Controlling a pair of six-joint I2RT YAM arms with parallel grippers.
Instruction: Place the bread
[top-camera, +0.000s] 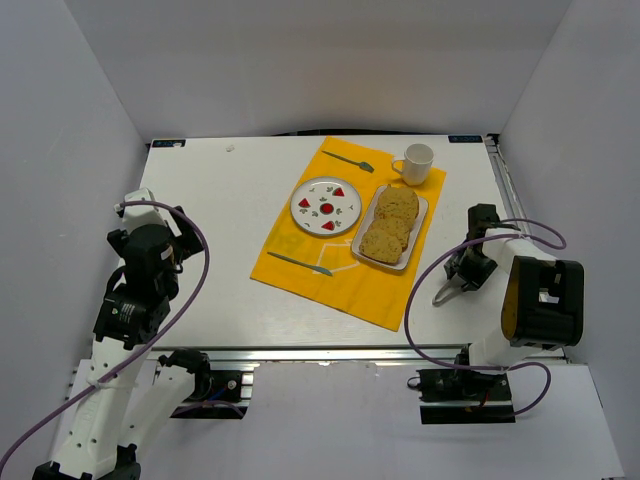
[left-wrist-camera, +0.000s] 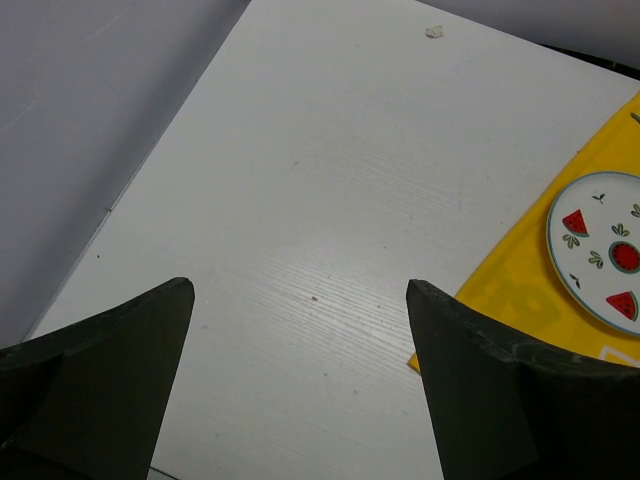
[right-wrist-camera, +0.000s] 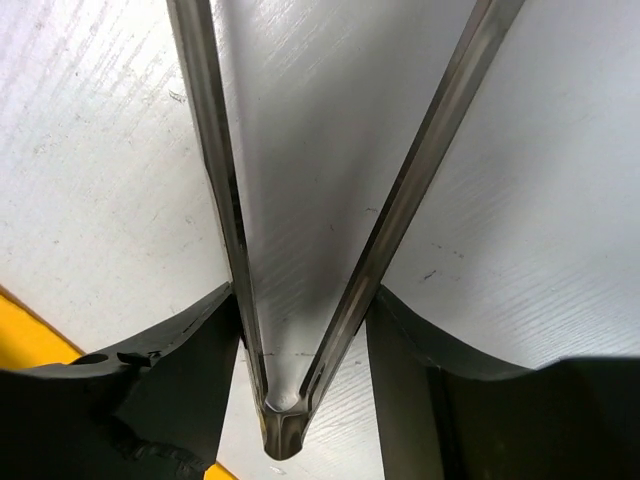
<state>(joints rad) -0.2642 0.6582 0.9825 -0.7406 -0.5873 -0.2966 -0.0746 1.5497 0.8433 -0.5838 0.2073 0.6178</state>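
Note:
Slices of golden-tan bread (top-camera: 390, 224) lie overlapping on a white rectangular tray (top-camera: 421, 213) on the yellow mat (top-camera: 350, 285). To the right of the mat, low over the bare table, my right gripper (top-camera: 463, 276) (right-wrist-camera: 303, 300) is closing on metal tongs (top-camera: 441, 294) (right-wrist-camera: 214, 150). Each finger presses an arm of the tongs near the hinge. The tong tips run out of the right wrist view. My left gripper (left-wrist-camera: 300, 300) stands open over bare table at the left, holding nothing.
A round plate with watermelon prints (top-camera: 325, 207) (left-wrist-camera: 598, 243) sits left of the tray. A white mug (top-camera: 417, 163) and a fork (top-camera: 348, 161) lie at the mat's far end, a knife (top-camera: 300, 264) at its near left. White walls enclose the table.

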